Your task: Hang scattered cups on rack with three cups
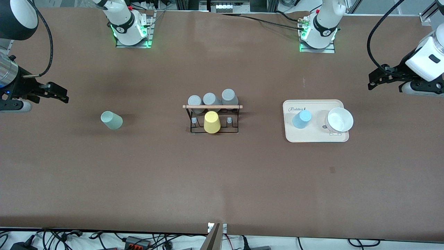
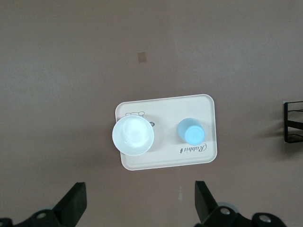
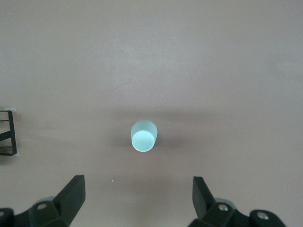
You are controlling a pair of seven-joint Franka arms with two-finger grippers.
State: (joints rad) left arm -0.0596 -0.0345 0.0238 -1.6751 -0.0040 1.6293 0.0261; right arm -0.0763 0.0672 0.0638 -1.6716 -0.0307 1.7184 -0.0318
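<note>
A pale mint-green cup (image 1: 111,120) stands upside down on the bare table toward the right arm's end; it also shows in the right wrist view (image 3: 143,136). A light blue cup (image 1: 301,119) stands upside down on a beige tray (image 1: 314,136); it also shows in the left wrist view (image 2: 191,131). The black wire rack (image 1: 213,131) with a wooden rod (image 1: 212,106) stands mid-table. My right gripper (image 1: 66,96) is open and empty in the air over the table's end; its own view (image 3: 138,198) shows it apart from the mint cup. My left gripper (image 1: 370,81) is open and empty, over the table beside the tray (image 2: 140,201).
The rack holds three grey cups (image 1: 210,100) and a yellow cup (image 1: 211,122). A white bowl (image 1: 339,119) sits on the tray beside the blue cup, and shows in the left wrist view (image 2: 133,135). Rack edges show in both wrist views (image 2: 293,122) (image 3: 7,133).
</note>
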